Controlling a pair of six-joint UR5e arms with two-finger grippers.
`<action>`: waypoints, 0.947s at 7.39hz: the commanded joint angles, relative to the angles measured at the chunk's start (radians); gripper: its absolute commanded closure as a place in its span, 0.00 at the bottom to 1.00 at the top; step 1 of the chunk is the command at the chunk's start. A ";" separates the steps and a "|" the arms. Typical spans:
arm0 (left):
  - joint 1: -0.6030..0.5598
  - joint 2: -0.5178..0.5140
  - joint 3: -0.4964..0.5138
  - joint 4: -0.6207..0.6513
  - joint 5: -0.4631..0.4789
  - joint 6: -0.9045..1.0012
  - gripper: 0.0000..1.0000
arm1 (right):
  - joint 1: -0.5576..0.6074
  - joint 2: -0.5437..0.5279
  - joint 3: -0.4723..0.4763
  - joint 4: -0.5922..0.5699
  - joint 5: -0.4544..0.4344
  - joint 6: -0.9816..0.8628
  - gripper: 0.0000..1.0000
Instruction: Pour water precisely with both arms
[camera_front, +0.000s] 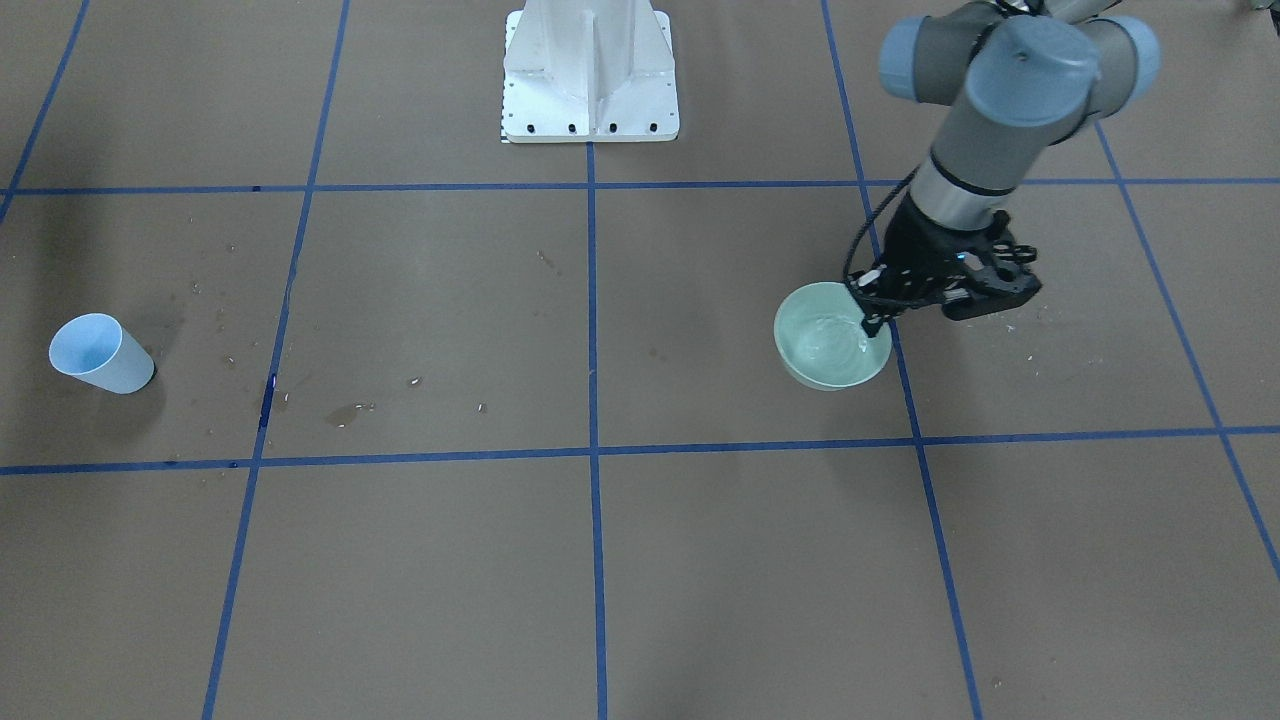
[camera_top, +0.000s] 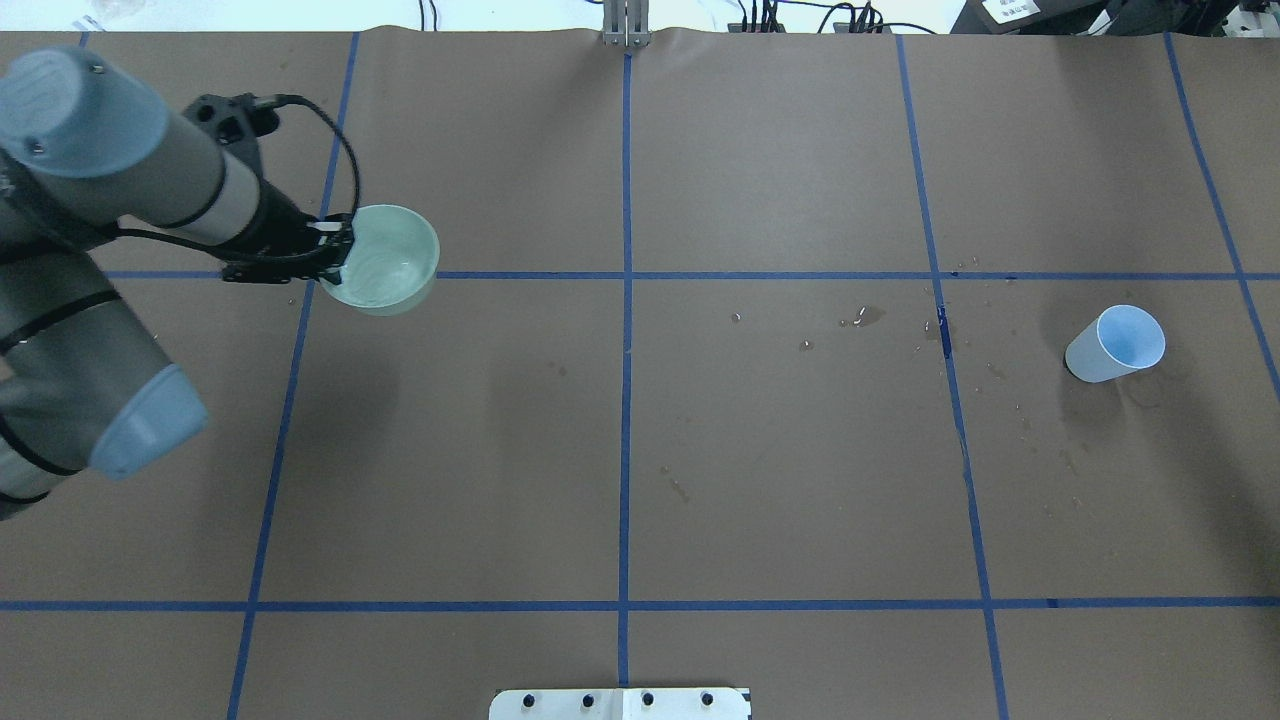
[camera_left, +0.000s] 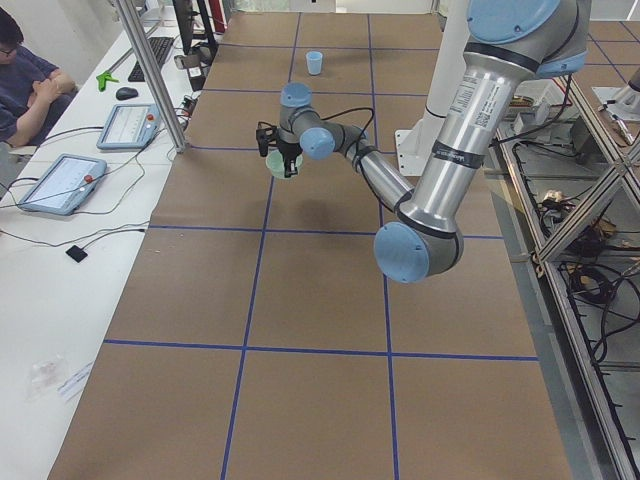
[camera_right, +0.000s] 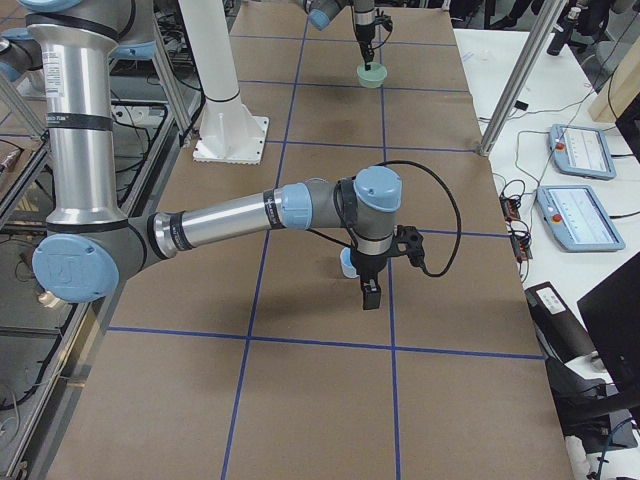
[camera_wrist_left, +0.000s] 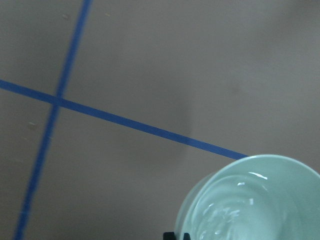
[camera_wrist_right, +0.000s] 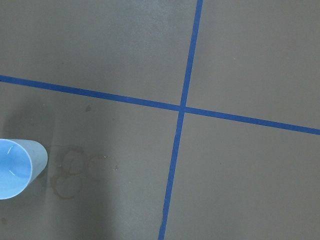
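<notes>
The brown worktop (camera_top: 760, 480) carries a blue tape grid. The left arm (camera_top: 120, 180) reaches over its left side; the right arm (camera_right: 220, 220) extends high over its right side. The left gripper (camera_top: 336, 258) is clamped on the near rim of a pale green bowl (camera_top: 428, 262). A light-blue cup (camera_top: 1112, 345) stands well apart, on the right side, below the right gripper (camera_right: 371, 292), whose finger spacing cannot be determined. The water (camera_top: 385, 275) lies rippled inside the bowl. Small droplets (camera_top: 866, 317) spot the worktop between bowl and cup
</notes>
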 joint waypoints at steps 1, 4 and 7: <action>-0.129 0.207 0.032 -0.195 -0.032 0.147 1.00 | 0.000 0.001 0.004 0.001 0.003 0.000 0.01; -0.277 0.255 0.387 -0.519 -0.140 0.331 1.00 | 0.000 0.002 0.005 0.003 0.002 0.005 0.01; -0.392 0.241 0.514 -0.520 -0.222 0.496 1.00 | 0.000 0.005 0.007 0.009 0.005 0.046 0.01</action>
